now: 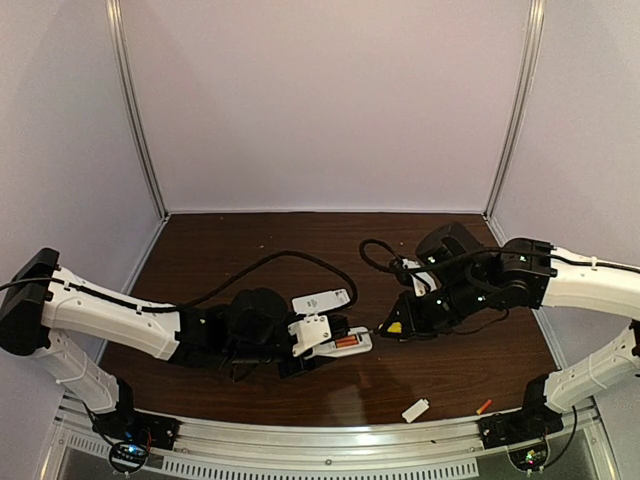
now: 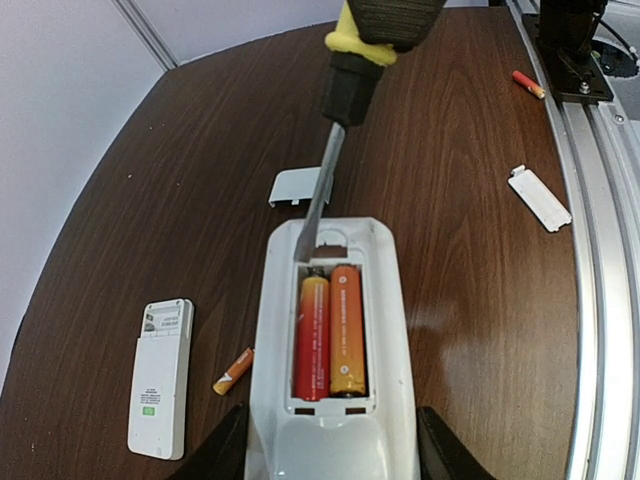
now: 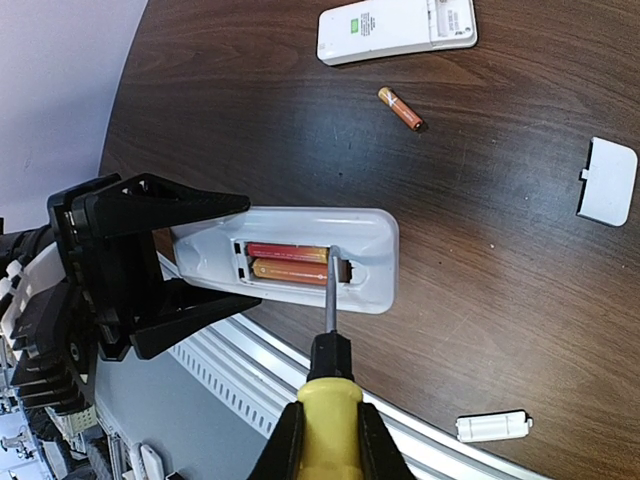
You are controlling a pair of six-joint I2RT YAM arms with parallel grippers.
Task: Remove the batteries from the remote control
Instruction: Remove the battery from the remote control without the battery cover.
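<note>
Prying looks like the step in hand. The left gripper is closed on the left end of the white plastic remote control and holds it near the middle of the dark wooden tabletop, open compartment up. Two slim orange-red batteries lie side by side inside. The right gripper is clamped on the yellow-handled screwdriver, whose tip sits at the compartment's right end, by the battery ends; whether it touches them I cannot tell. To do this well, the tip should slide under one battery's end and lever up gently while the remote is braced firmly. A slip could gouge the plastic or flick the battery away.
</note>
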